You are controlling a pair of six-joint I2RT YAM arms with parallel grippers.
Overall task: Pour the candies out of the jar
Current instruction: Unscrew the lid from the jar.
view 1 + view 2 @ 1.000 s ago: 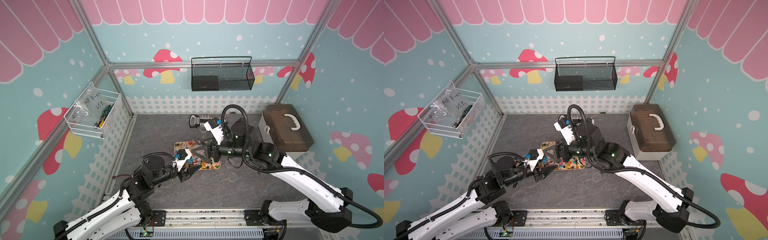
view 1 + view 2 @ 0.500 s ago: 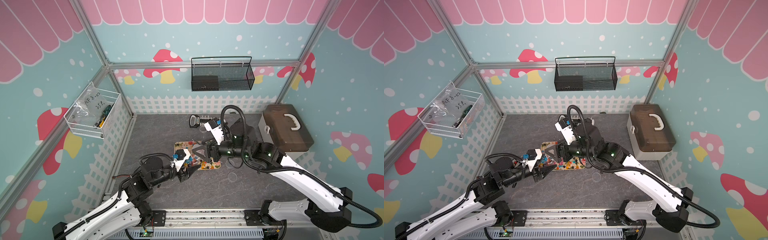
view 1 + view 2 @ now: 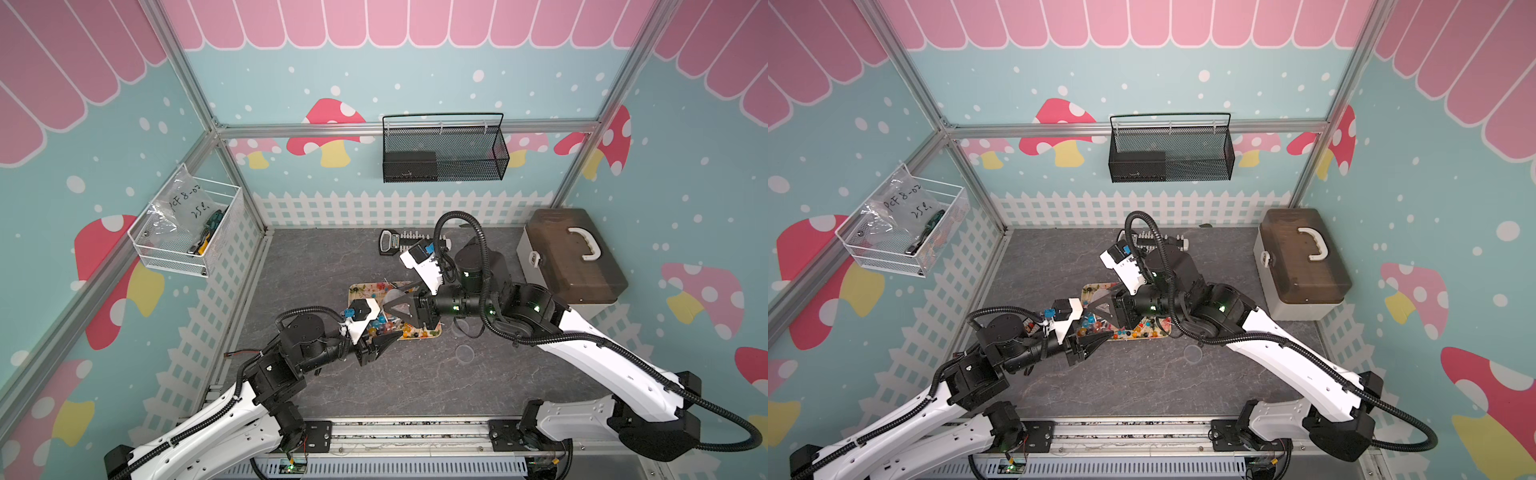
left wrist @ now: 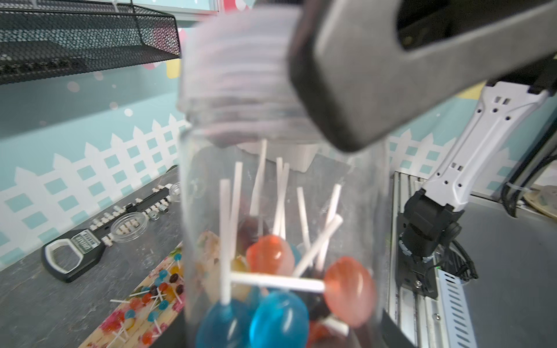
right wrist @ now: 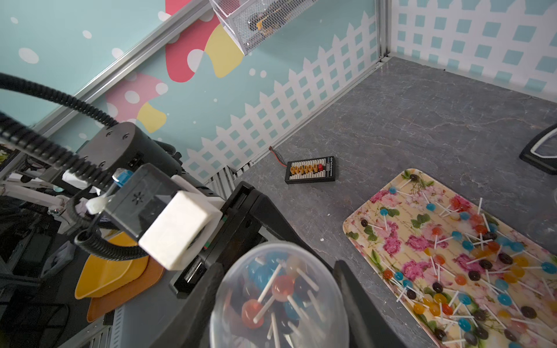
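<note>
Left hand (image 3: pixel 390 338) gripping jar (image 4: pixel 271 195), right hand (image 3: pixel 392 309) gripping it too

- Bench (image 3: pixel 324 257): grey, stone-patterned top, fenced walls on the left, back and right edges.
- Floral tray (image 3: pixel 353 291) lies flat at mid-bench, both arms over it; shows in both top views.
- Brown-lidded box (image 3: pixel 573 257) with a white handle sits in the back right corner.
- Black opener-like tool (image 3: pixel 388 243) at the back edge, with a rack of small white bits (image 3: pixel 415 237) touching it.
- Short clear jar (image 4: pixel 129 226) just beside that rack.
- Clear round lid (image 3: pixel 464 353) lies flat, near the tray's front right corner.
- Black connector board (image 5: pixel 310 170) with yellow plugs near the left edge.
</note>
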